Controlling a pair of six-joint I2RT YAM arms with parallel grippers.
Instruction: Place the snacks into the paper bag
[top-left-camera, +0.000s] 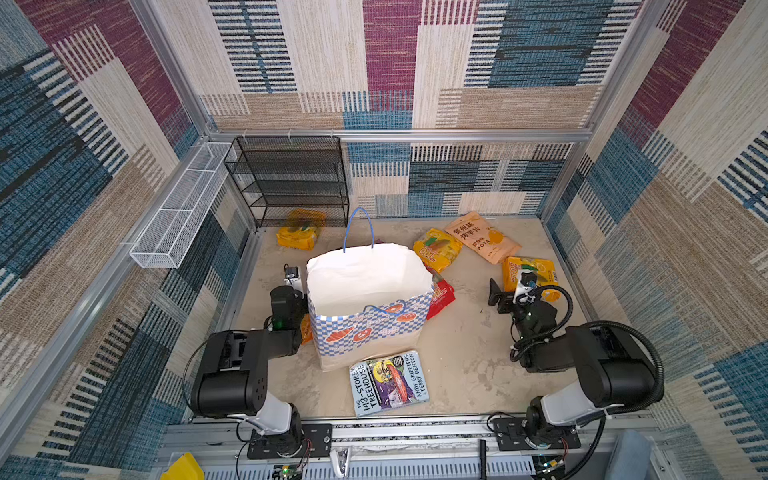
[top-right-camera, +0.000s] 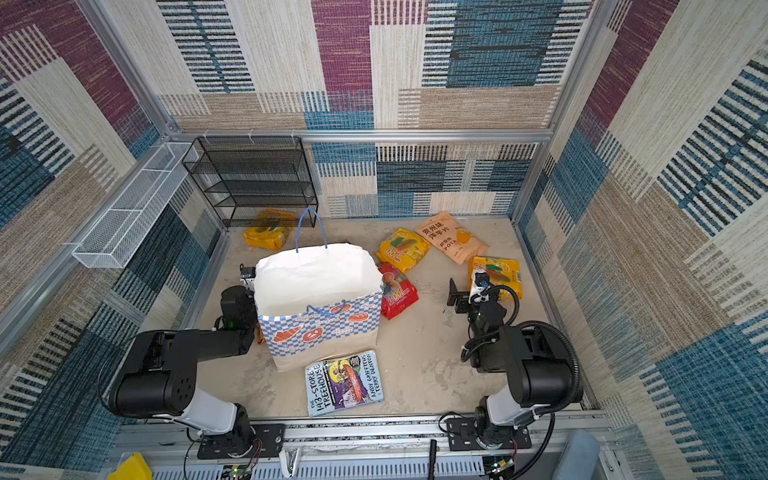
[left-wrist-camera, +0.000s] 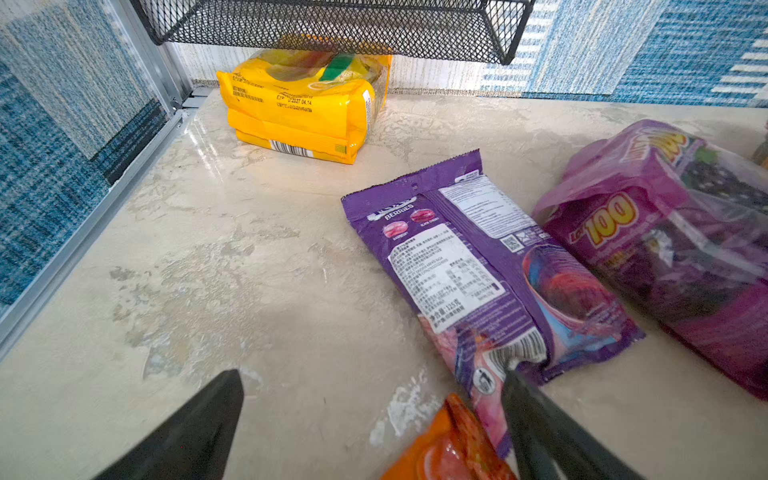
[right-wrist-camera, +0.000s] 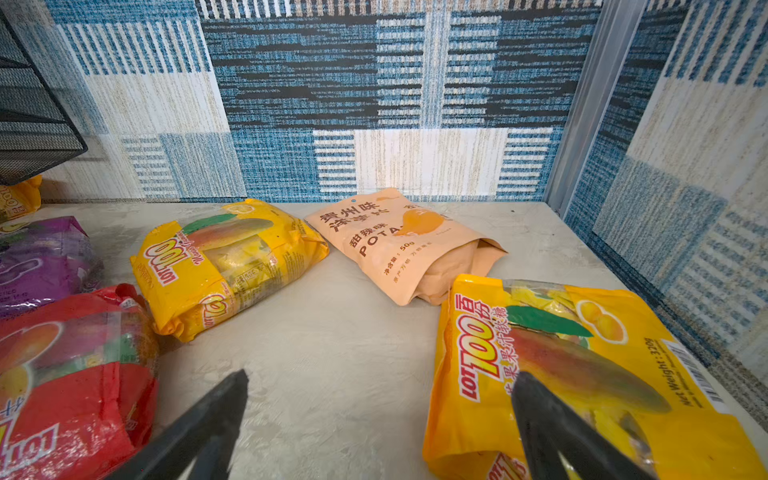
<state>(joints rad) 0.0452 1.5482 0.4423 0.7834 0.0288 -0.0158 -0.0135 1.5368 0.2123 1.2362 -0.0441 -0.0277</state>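
Reader: Placement of the tall white paper bag (top-left-camera: 370, 332) with its blue-checkered band: why mid-table?

Legend: Standing upright, mouth open, between the two arms, it probably suits drops from either side; no packet shows inside. The left tool (left-wrist-camera: 374, 374), jaws spread and empty, is poised low at the end of a flat purple plastic packet (left-wrist-camera: 469, 266). The right tool (right-wrist-camera: 382, 374), equally spread and empty, brackets one edge of a yellow mango-candy packet (right-wrist-camera: 582, 374). Both look set for a first pick.

Reader: Count?

Legend: Eight snacks, all on the table (top-left-camera: 465, 353): three yellow, two purple, one red packet (top-left-camera: 441, 297), one orange packet (top-left-camera: 306, 328), one pale orange potato-chip pouch (top-left-camera: 482, 237). Also one blue illustrated book (top-left-camera: 388, 382), one black mesh rack (top-left-camera: 291, 178), one white wire basket (top-left-camera: 174, 224).
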